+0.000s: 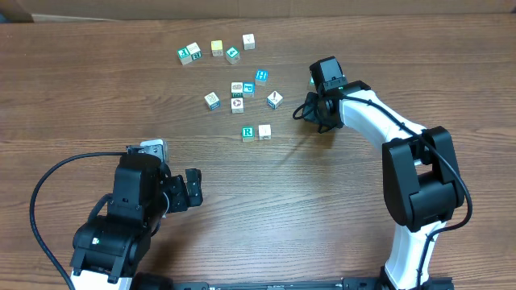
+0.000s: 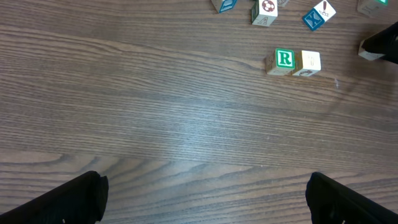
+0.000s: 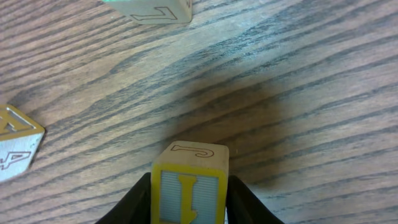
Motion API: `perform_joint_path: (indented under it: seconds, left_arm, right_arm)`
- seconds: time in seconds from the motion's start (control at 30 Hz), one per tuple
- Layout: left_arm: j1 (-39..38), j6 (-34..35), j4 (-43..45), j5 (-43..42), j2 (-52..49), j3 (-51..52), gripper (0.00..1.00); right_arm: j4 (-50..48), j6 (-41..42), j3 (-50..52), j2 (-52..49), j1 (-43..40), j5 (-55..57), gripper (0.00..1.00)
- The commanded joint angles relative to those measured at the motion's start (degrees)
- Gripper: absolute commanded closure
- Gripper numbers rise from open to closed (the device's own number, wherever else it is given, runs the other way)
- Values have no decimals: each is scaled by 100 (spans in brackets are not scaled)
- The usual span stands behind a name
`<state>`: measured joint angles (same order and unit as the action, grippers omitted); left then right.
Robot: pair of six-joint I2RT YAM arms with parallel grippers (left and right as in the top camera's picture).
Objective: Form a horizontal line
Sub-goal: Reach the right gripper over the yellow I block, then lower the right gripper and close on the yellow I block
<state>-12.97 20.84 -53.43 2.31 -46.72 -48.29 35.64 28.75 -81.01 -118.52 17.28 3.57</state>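
Note:
A green R block (image 1: 247, 133) and a pale block (image 1: 264, 131) stand side by side in a short row at mid table; they also show in the left wrist view as the R block (image 2: 284, 60) and pale block (image 2: 309, 63). My right gripper (image 1: 309, 109) is to the right of this row, shut on a yellow-framed J block (image 3: 189, 186) still resting on the wood. My left gripper (image 1: 193, 187) is open and empty near the front left, its fingers (image 2: 205, 199) wide apart over bare table.
Several loose letter blocks lie scattered at the back, among them a yellow block (image 1: 217, 47), a blue H block (image 1: 261, 76) and a tilted block (image 1: 274, 99). Near the right gripper are a teal-edged block (image 3: 155, 9) and another block (image 3: 15, 146).

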Motion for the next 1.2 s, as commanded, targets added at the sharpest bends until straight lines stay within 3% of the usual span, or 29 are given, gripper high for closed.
perform_joint_path:
  seconds: [0.0, 0.33, 0.77, 1.17]
  left_arm:
    - [31, 59, 0, -44, 22, 31, 0]
    - [31, 57, 0, -44, 22, 31, 0]
    - [31, 59, 0, -44, 22, 31, 0]
    - [31, 59, 0, -44, 22, 31, 1]
  right_arm:
    - [-17, -90, -118, -46, -13, 92, 70]
    - [240, -378, -205, -44, -13, 85, 76]
    - [2168, -627, -1641, -42, 393, -22, 83]
    - [2203, -302, -1674, -44, 1248, 7, 83]
